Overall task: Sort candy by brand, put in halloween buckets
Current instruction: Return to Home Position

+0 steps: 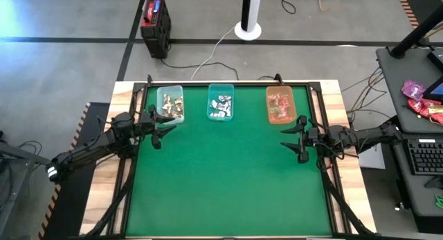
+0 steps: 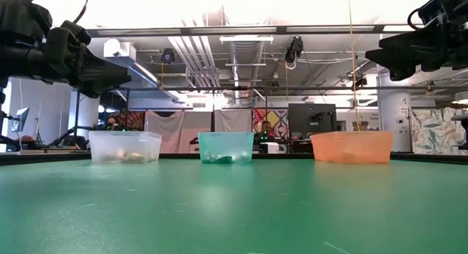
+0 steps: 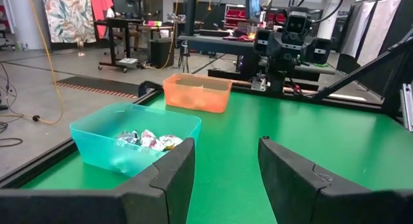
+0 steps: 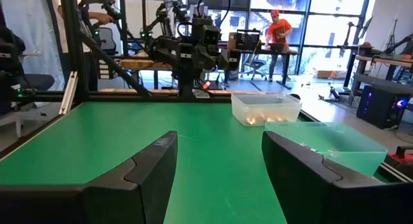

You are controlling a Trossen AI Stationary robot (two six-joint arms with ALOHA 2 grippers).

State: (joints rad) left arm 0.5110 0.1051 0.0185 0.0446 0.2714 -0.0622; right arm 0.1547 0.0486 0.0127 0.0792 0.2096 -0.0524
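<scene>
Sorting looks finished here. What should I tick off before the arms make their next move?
1. Left tool open and empty: ok.
2. Right tool open and empty: ok.
3. Clear bin, teal bin and orange bin upright in a row, each holding candy: ok.
4. Green mat shows no stray pieces: ok.
5. One brand per bin: cannot tell.
6. Both tools raised above the bin rims: ok.
</scene>
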